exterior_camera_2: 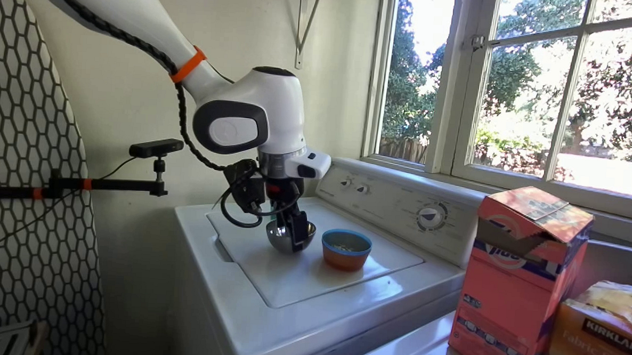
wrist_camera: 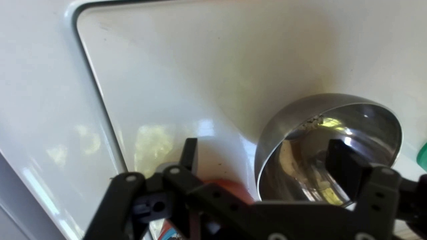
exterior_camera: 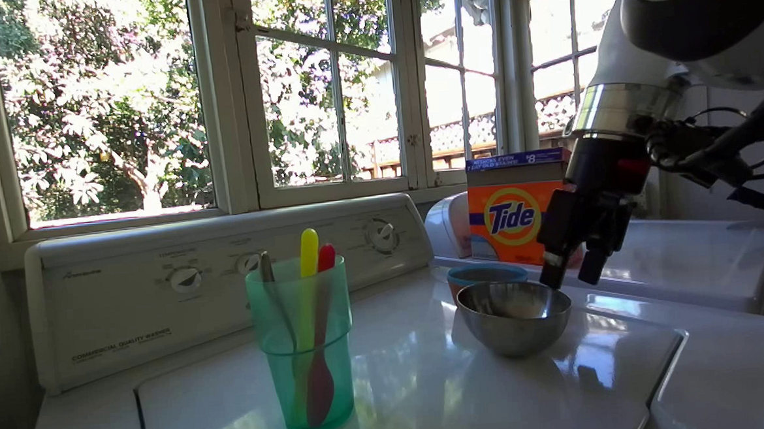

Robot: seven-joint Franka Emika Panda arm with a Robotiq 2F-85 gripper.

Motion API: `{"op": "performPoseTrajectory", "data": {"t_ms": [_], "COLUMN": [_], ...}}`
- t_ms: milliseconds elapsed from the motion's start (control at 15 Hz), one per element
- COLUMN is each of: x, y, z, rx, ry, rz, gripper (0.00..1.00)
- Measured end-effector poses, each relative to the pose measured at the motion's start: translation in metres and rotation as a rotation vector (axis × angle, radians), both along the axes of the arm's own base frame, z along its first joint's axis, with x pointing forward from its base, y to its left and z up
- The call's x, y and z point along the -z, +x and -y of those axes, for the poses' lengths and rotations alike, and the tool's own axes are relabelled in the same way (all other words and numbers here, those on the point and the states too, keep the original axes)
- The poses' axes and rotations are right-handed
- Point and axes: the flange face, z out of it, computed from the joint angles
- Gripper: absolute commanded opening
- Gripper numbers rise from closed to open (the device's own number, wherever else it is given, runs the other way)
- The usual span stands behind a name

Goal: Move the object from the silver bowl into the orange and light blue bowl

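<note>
Hanging over the metal bowl (exterior_camera: 515,328) by its rim: the gripper (exterior_camera: 572,282), fingers (wrist_camera: 347,166) spread wide apart. Wrist view: one finger shows across the bowl's inside, the other outside it, over the washer (wrist_camera: 183,76). Contact with rim can't be told. Bowl's inside mostly reflections; contents unclear. Orange and blue bowl (exterior_camera_2: 343,261) sits near it on the washer; small pale bits (exterior_camera_2: 342,248) inside, seen in an exterior view. Green cup (exterior_camera: 341,373) holding utensils (exterior_camera: 309,254) stands well apart from both bowls.
</note>
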Motion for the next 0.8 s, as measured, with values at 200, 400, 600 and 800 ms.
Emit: {"op": "performPoseTrajectory", "data": {"t_ms": [200,400,600,800], "x": [0.009,0.016,0.019,0.018], "y": [0.011,0.018,0.022,0.025], "z": [-0.009,-0.014,-0.015,-0.015], "rx": [-0.015,-0.025,-0.028,-0.026], "ry": [-0.006,-0.009,-0.011,-0.011], "rz": [-0.015,-0.026,-0.032,-0.028], "gripper": [0.42,0.19,0.00,0.00]}}
